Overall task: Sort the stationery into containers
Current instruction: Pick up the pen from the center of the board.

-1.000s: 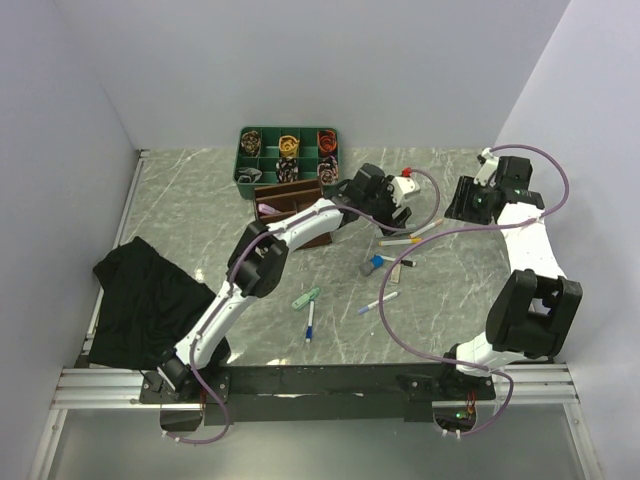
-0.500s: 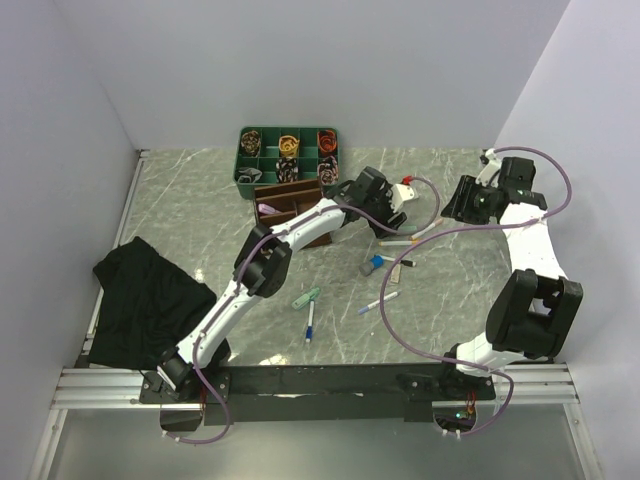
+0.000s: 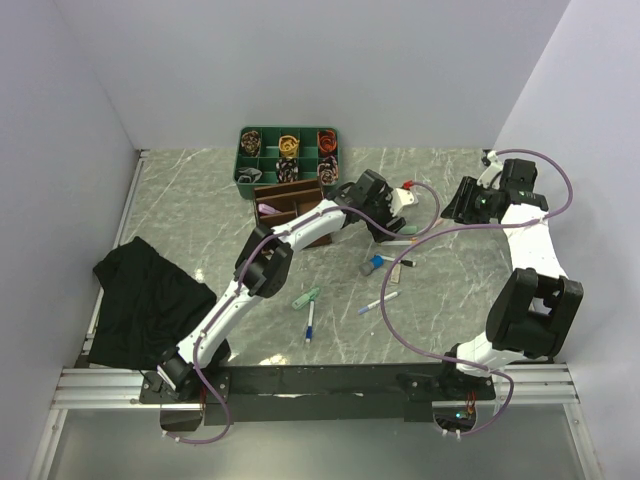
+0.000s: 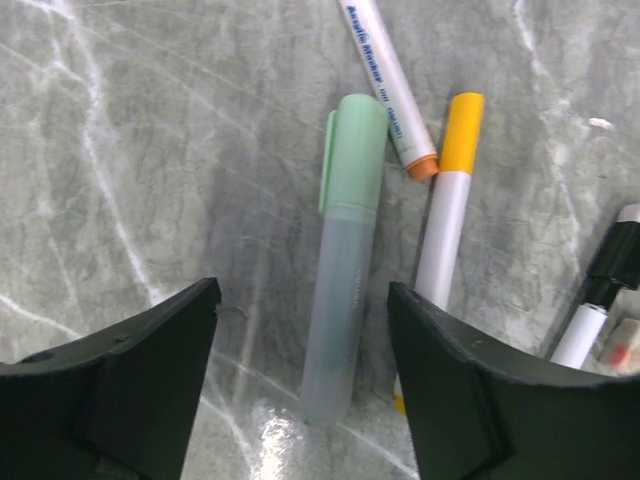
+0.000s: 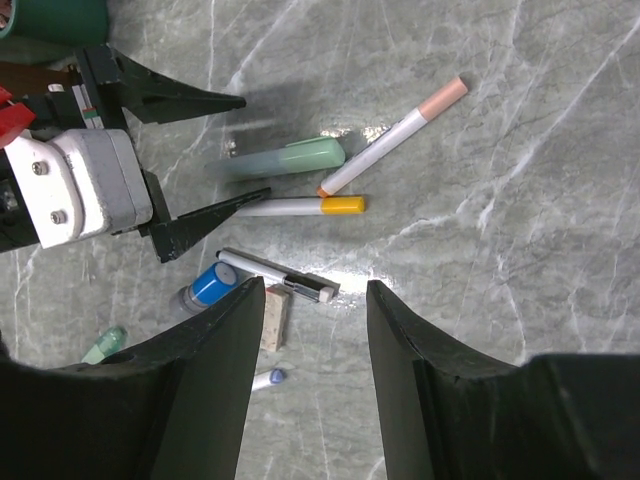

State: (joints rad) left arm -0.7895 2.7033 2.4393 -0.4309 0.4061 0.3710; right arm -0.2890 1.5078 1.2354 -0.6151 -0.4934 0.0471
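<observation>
My left gripper [image 4: 302,288] is open and low over the marble table, its jaws either side of a mint-green highlighter [image 4: 345,260]. Beside it lie a yellow-capped pen [image 4: 445,215] and a white pen with an orange tip [image 4: 388,80]. In the right wrist view the left gripper [image 5: 255,148] straddles the same highlighter [image 5: 280,160]. My right gripper [image 5: 315,290] is open and empty, held to the right of a black-and-white pen [image 5: 275,275] and the grey-blue cylinder [image 5: 205,288]. The dark brown organiser [image 3: 290,205] stands behind the left arm. A mint clip [image 3: 306,297] and a blue pen [image 3: 310,325] lie nearer.
A green tray [image 3: 288,155] with rolled items stands behind the organiser. A black cloth [image 3: 150,300] lies at the left edge. A cork-coloured block [image 5: 273,315] and a blue-tipped pen [image 5: 265,380] lie to the left of the right gripper. Walls close in left, back and right.
My left gripper has shifted a little left and down towards the cluster of pens, staying open. The right arm has hardly moved.
</observation>
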